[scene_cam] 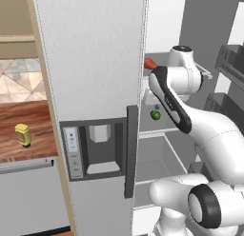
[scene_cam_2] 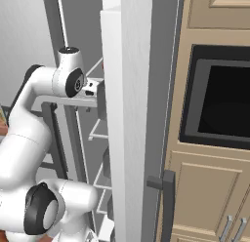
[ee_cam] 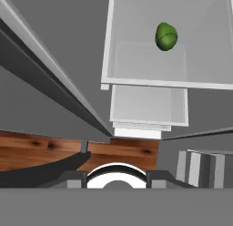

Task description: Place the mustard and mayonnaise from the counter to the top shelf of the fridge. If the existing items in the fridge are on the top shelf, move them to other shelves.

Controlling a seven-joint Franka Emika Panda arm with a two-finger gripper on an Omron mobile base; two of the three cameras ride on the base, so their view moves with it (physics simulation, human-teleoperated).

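STEP: clearing the silver-grey fridge's [scene_cam: 90, 63] top shelf | SEE: orange-red carrot [scene_cam: 149, 63] up there, round green vegetable [ee_cam: 166, 36] lower | GRIP: can't tell | NEXT: shift the carrot down, I reckon.

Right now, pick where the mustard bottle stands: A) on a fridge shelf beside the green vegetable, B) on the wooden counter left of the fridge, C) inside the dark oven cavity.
B: the left base view shows the mustard upright on the counter, left of the fridge.
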